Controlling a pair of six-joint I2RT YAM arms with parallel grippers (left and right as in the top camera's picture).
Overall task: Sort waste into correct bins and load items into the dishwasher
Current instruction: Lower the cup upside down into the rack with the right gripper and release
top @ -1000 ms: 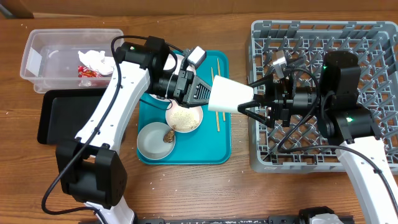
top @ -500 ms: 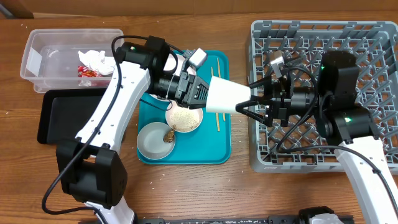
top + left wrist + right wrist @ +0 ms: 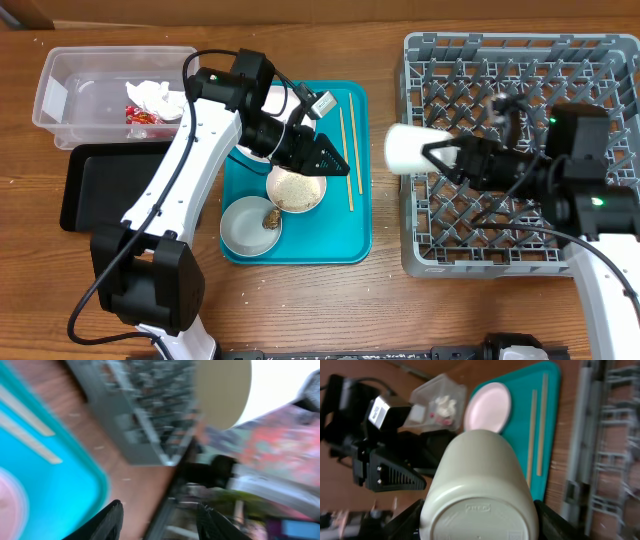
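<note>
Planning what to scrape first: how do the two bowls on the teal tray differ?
The white bowl holds pale rice-like crumbs; the greyish bowl holds a small brown scrap. The white bowl sits mid-tray, the greyish bowl in a tray corner. Both stand upright, side by side, on the teal tray.
</note>
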